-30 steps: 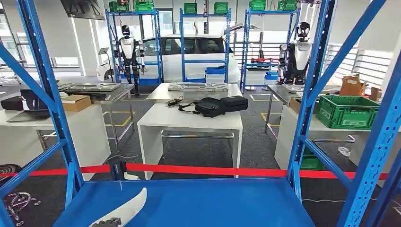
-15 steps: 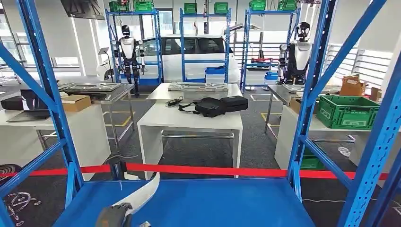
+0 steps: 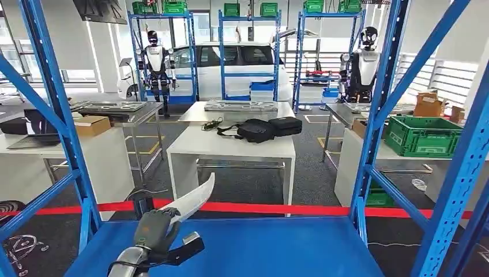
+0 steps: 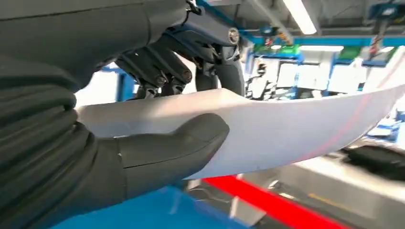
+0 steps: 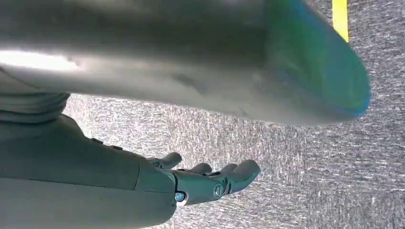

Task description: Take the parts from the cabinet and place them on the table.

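Observation:
My left hand rises above the blue cabinet shelf at the lower left of the head view and grips a long curved white part by its lower end. The part points up and away over the red tape. In the left wrist view the thumb presses on the white part and the darker fingers wrap its other side. My right hand hangs over grey carpet in the right wrist view, fingers apart, holding nothing.
Blue rack uprights and diagonal braces frame the shelf on both sides. Beyond the red tape stands a white table with a black bag. A green crate sits at the right.
My left hand has lifted the white part from low on the shelf's front edge, up and to the right. The hand itself has come into sight.

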